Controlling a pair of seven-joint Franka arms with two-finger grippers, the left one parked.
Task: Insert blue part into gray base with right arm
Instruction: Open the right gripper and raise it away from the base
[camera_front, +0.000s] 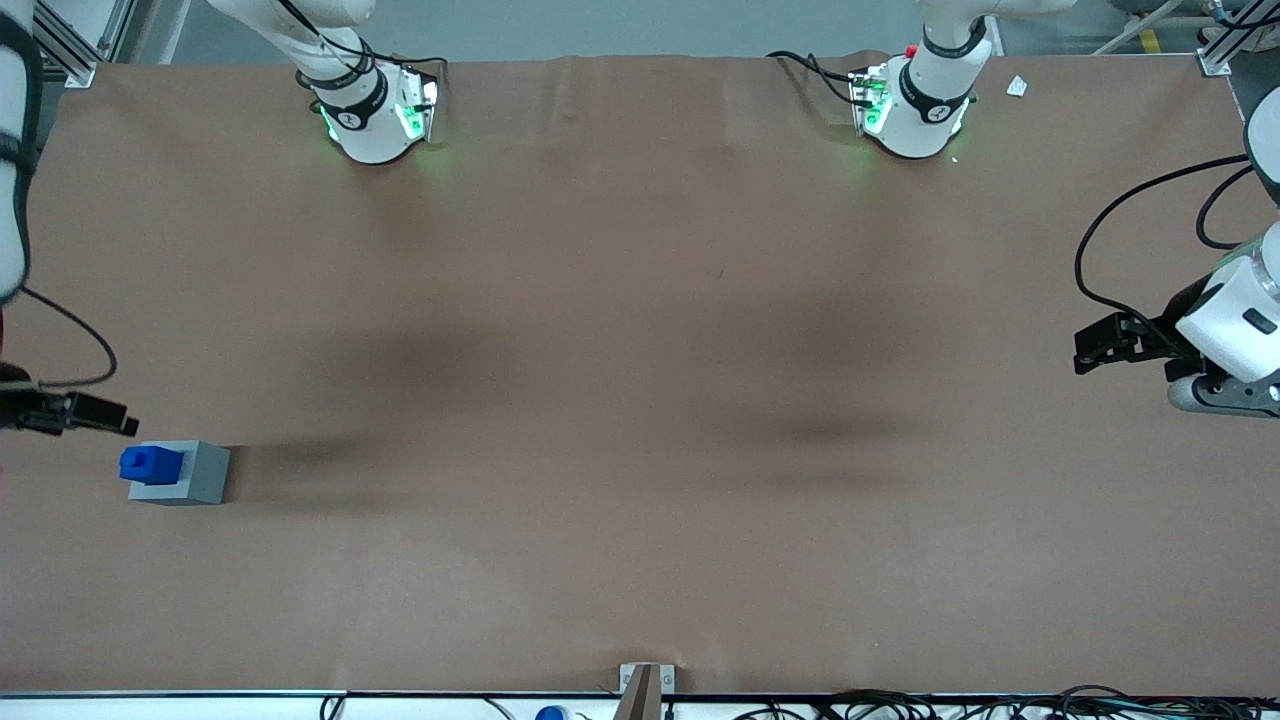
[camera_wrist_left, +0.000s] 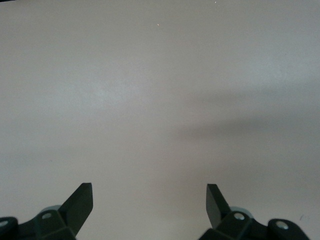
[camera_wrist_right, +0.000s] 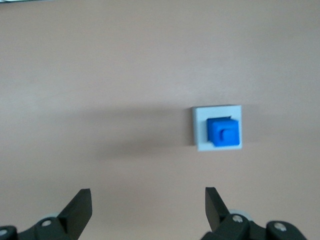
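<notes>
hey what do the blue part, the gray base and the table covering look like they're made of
The blue part looks like moulded plastic, with saturated uniform colour and crisp edges. The gray base is probably matte plastic too, with flat even faces and no shine. The table covering seems to be brown paper or cloth, matte with faint creases. The open gripper hangs above, apart from both.

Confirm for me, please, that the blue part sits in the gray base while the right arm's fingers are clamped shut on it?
Not quite. The blue part does sit in the gray base, but the gripper is not on it: the right wrist view shows its fingers open and empty, apart from the block. The front view shows the gripper beside the base, toward the working arm's end.
</notes>
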